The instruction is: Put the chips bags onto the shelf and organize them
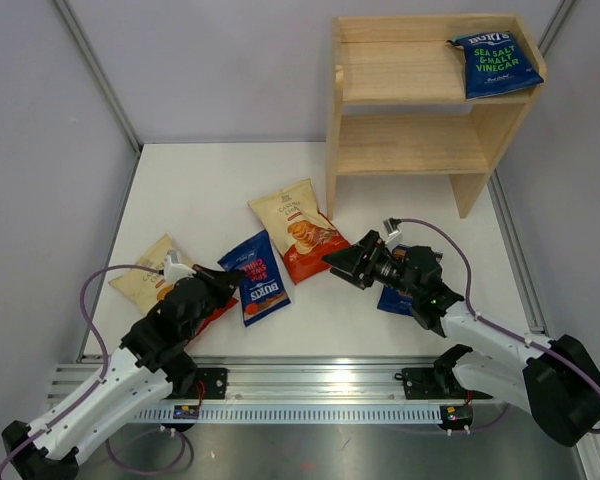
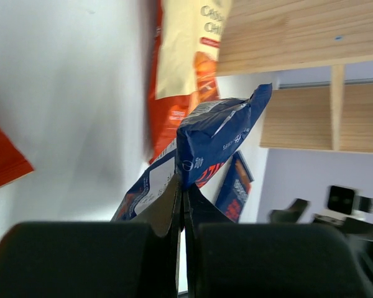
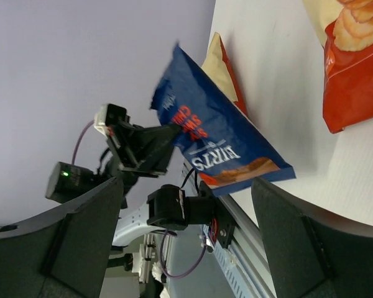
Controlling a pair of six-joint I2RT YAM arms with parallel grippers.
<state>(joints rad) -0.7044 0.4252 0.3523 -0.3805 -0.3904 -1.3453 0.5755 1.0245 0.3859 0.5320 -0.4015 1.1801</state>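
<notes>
My left gripper (image 1: 230, 273) is shut on the edge of a dark blue Burts chips bag (image 1: 260, 280), which tilts up off the table in the right wrist view (image 3: 219, 133). The left wrist view shows the jaws (image 2: 183, 189) pinching that bag (image 2: 221, 133). My right gripper (image 1: 340, 258) stands open, facing the bag, its fingers (image 3: 81, 239) wide apart and empty. A cream and red bag (image 1: 298, 228) lies mid-table. Another cream bag (image 1: 148, 275) lies partly under the left arm. A second blue bag (image 1: 393, 299) is mostly hidden under the right arm. A third blue bag (image 1: 495, 62) rests on the top tier of the wooden shelf (image 1: 410, 145).
The shelf stands at the back right of the white table (image 1: 200, 190), its lower tier bare. Grey walls close in the left and right sides. A metal rail (image 1: 310, 385) with the arm bases runs along the near edge.
</notes>
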